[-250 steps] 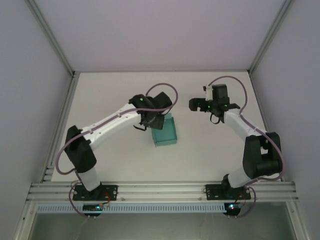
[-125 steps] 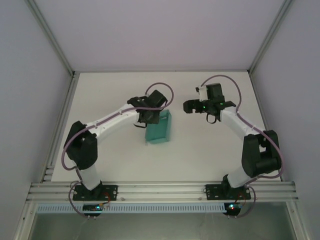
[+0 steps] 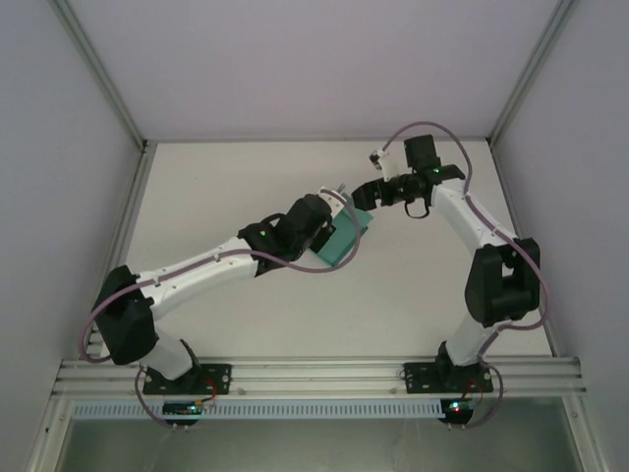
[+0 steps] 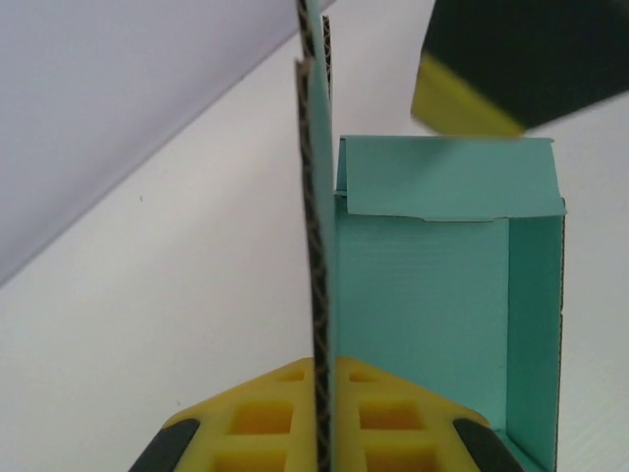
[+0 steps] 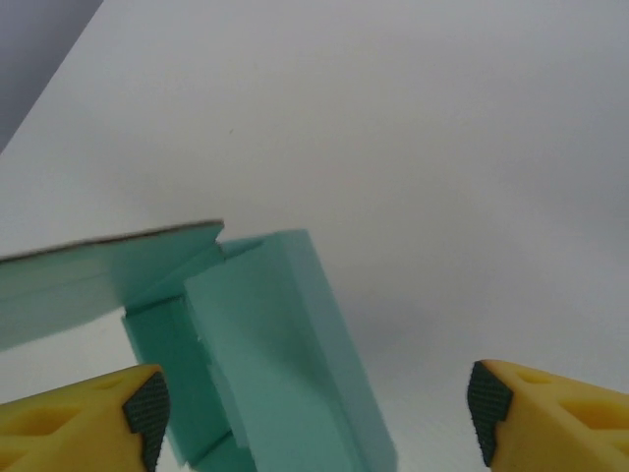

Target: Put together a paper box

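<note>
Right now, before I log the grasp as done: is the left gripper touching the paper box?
Touching. The left wrist view shows an upright wall of the paper box pinched between the yellow fingers of the left gripper.

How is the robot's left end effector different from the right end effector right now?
The left end effector is pinched shut on a thin wall of the teal paper box. The right end effector has its jaws wide apart and grips nothing. The left one touches the box, while the right one hovers near the box's far end. Both are yellow and black, and both are at the same box.
</note>
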You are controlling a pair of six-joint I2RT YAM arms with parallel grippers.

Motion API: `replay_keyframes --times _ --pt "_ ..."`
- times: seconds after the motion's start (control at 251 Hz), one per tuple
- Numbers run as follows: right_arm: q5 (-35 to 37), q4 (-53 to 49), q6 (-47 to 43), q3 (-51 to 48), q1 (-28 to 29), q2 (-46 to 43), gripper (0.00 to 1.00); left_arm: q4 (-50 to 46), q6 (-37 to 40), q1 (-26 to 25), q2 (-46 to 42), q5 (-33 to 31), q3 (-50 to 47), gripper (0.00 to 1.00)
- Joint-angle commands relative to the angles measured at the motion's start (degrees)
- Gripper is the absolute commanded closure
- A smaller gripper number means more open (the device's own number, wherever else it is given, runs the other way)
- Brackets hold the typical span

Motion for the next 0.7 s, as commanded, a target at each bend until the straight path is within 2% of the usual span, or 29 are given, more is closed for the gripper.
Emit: replay_keyframes --times 0.0,0.136,0.311,0.419,0.559,0.698 --pt "-6.1 -5.1 -4.9 1.5 -0.6 2.9 0.24 3.9 5.6 0.4 -0.8 0.2 0.4 1.0" --pt "-8.4 -7.3 -9.9 1.9 -2.1 4.8 0.39 4.0 4.9 0.5 -1.4 -0.1 0.4 1.0" --pt "-9.9 -7.9 -15.1 0.0 -2.2 5.9 0.42 2.3 3.1 0.6 -1.5 1.6 -0.3 1.0" --pt "-4.6 -6.2 -14.8 -0.3 -0.6 6.2 0.53 1.7 1.8 0.9 -1.2 4.4 -0.3 1.0" --pt "-1.9 -4.3 -14.7 -1.3 1.1 5.9 0.54 -0.2 -1.6 2.6 0.2 7.9 1.2 1.0" --pt "5.1 1.1 -11.7 -4.3 3.0 5.4 0.64 -1.3 -3.9 4.2 0.7 10.8 2.0 1.0"
